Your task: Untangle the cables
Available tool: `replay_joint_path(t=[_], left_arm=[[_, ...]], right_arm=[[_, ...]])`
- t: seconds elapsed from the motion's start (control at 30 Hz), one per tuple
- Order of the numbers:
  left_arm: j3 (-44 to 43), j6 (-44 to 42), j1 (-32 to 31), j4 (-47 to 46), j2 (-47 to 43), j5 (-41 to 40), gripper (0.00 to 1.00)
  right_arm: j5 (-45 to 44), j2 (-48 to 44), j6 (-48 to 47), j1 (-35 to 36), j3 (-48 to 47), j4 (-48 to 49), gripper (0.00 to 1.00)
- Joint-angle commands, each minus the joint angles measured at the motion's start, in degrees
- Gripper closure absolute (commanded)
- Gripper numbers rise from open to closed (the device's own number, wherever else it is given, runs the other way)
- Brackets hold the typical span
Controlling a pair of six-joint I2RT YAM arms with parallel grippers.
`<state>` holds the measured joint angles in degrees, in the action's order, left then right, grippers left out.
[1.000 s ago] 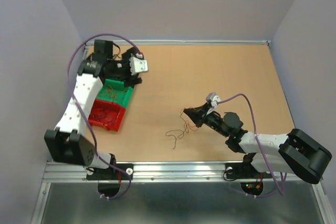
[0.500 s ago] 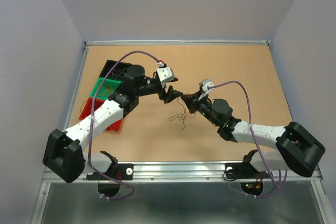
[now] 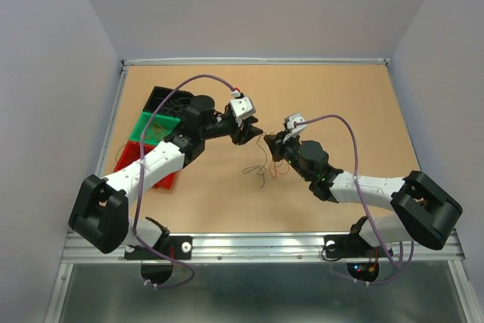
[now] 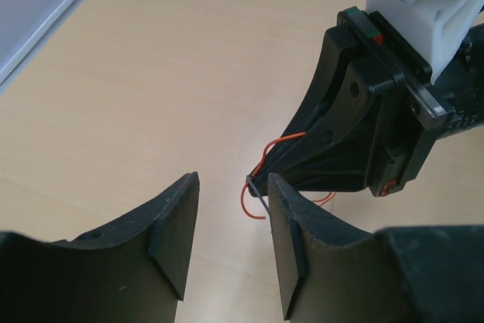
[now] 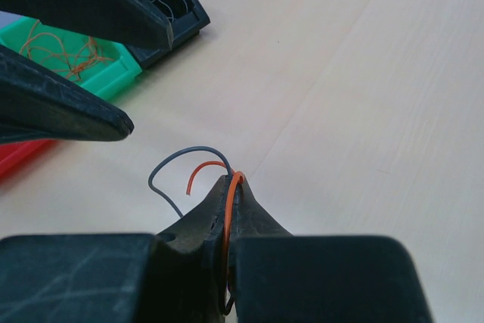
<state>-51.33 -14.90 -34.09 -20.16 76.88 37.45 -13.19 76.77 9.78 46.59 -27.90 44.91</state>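
The cables (image 3: pixel 263 168) are thin orange, grey and dark wires dangling above the table's middle. My right gripper (image 3: pixel 271 144) is shut on them. In the right wrist view an orange wire (image 5: pixel 229 202) runs between the closed fingertips, and a grey wire (image 5: pixel 178 155) and a short orange end curl out to the left. My left gripper (image 3: pixel 253 135) faces it tip to tip. Its jaws (image 4: pixel 233 183) stand apart and hold nothing. The grey wire end (image 4: pixel 259 191) lies just by its right finger (image 4: pixel 291 247).
Three small bins sit at the left of the table: black (image 3: pixel 162 98), green (image 3: pixel 155 128) holding orange wires, and red (image 3: pixel 140 168), partly under the left arm. Purple arm cables arch over both arms.
My left arm has swung from over the bins to the table's middle, up to the right gripper, and its jaws have narrowed. The right gripper has carried the cables a little toward the table's far side.
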Motion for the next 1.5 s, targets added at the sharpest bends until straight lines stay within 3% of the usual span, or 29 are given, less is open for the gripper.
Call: replay_joint_path(t=[0.0, 0.17, 0.37, 0.47, 0.53, 0.7, 0.8, 0.97, 1.0, 1.03, 1.07, 1.23, 1.47], left_arm=[[0.0, -1.8, -0.5, -0.8, -0.1, 1.3, 0.49], [-1.8, -2.4, -1.0, 1.7, 2.7, 2.4, 0.53], [-2.4, -4.5, -1.9, 3.3, 4.5, 2.3, 0.66], [-2.8, -5.4, -2.5, 4.2, 4.9, 2.2, 0.78], [-2.7, -5.7, -2.4, 4.3, 4.2, 1.7, 1.0], [-1.7, -5.7, -2.4, 3.6, 2.0, -0.4, 1.0], [-0.7, -5.8, -2.0, 2.9, 0.0, -2.2, 1.0], [1.0, -5.5, -1.0, 1.8, -3.9, -1.8, 1.0], [1.2, -5.4, -0.9, 1.5, -4.5, -1.7, 1.0], [1.4, -5.0, -0.4, 1.1, -5.2, -1.7, 1.0], [1.8, -4.7, -0.1, 0.7, -5.7, -1.4, 1.0], [1.9, -2.9, 2.2, -0.6, -6.7, -2.2, 1.0], [-0.3, -1.9, 12.0, -2.1, -9.5, -3.3, 1.0]], right_arm=[[-1.6, 0.7, -0.9, 0.3, -4.4, 1.1, 0.99], [-1.6, 0.9, -0.6, 0.3, -4.7, 1.1, 0.99], [-1.9, 0.3, -0.3, 0.4, -4.5, 1.0, 0.99], [-1.8, -0.2, -0.3, 0.5, -4.4, 0.9, 0.99], [-1.7, -0.1, -0.3, 0.4, -4.0, 0.8, 0.99], [-0.6, -0.2, -0.4, 0.4, -2.4, 0.9, 0.98], [0.2, 0.2, 0.2, 0.4, -0.7, 0.8, 0.82], [0.2, 3.2, 0.9, 0.4, 1.6, 2.5, 0.79], [0.2, 3.8, 1.0, 0.4, 1.7, 2.9, 0.8], [0.0, 4.8, 1.2, 0.4, 1.9, 3.2, 0.97], [-0.1, 6.4, 1.5, 0.4, 1.8, 3.5, 1.0], [-0.4, 10.3, 2.6, 0.4, 2.4, 5.1, 0.99], [-1.1, 9.3, 3.6, 0.4, 5.0, 6.2, 0.99]])
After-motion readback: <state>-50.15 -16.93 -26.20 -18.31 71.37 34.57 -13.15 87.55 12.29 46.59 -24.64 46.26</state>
